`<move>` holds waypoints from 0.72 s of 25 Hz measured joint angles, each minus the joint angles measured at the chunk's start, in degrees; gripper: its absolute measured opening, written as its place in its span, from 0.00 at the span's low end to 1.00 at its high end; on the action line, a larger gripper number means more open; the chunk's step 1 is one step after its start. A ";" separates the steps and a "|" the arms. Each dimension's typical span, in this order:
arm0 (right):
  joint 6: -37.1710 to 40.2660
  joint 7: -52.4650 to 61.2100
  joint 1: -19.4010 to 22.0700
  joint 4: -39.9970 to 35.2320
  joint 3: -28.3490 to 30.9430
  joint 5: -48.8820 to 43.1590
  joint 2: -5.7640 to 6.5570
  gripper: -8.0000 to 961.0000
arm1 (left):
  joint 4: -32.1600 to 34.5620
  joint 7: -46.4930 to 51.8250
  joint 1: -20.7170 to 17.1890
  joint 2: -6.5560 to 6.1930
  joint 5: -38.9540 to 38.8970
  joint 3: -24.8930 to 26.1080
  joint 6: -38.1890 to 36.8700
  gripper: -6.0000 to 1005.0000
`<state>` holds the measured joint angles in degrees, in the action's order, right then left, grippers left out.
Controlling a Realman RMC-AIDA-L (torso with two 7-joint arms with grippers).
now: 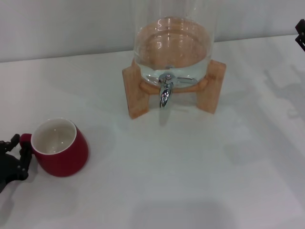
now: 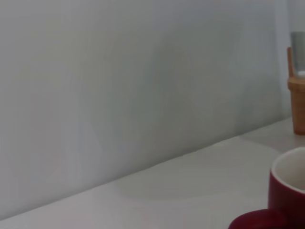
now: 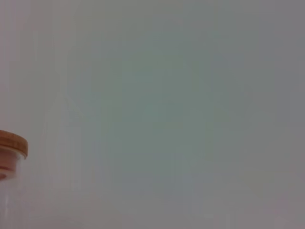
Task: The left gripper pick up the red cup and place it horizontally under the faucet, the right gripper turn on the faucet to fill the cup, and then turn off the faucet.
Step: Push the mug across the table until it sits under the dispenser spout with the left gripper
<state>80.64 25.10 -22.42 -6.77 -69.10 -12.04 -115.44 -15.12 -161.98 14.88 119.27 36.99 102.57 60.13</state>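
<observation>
No step is completed: the cup (image 1: 59, 148) stands upright with its handle between the open fingers (image 1: 12, 143) of the left gripper (image 1: 16, 152), ungrasped, well apart from the faucet (image 1: 165, 90); the right gripper (image 1: 300, 33) is parked, fingers open.

White table (image 1: 190, 167) (red cup (image 1: 59, 148), dispenser (image 1: 172, 62))

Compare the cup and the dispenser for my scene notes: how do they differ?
The cup is opaque red with a white inside; the dispenser is clear glass. The cup sits directly on the table; the dispenser rests raised on a wooden stand. The cup is far smaller. Both stand upright.
</observation>
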 joint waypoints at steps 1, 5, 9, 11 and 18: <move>0.01 0.00 -0.02 0.00 -0.03 0.00 -0.03 0.91 | 0.00 0.00 0.02 0.00 0.18 0.00 -0.01 0.39; 0.03 0.02 -0.08 0.00 -0.06 0.00 -0.04 0.91 | 0.01 0.01 0.06 0.00 0.29 0.00 0.13 0.30; 0.00 0.02 -0.21 0.00 -0.07 0.00 -0.05 0.91 | -0.45 0.00 0.07 0.00 0.55 0.00 0.07 0.22; -0.10 0.00 -0.29 0.00 -0.07 0.00 -0.05 0.91 | -0.62 0.01 0.07 0.00 1.15 0.01 0.04 0.09; -0.29 -0.02 -0.51 0.00 -0.07 0.00 -0.05 0.91 | -0.76 0.03 0.67 0.00 1.76 -0.01 0.04 0.09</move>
<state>80.34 25.09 -22.94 -6.77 -69.17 -12.04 -115.49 -15.88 -161.95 15.55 119.27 38.75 102.56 60.17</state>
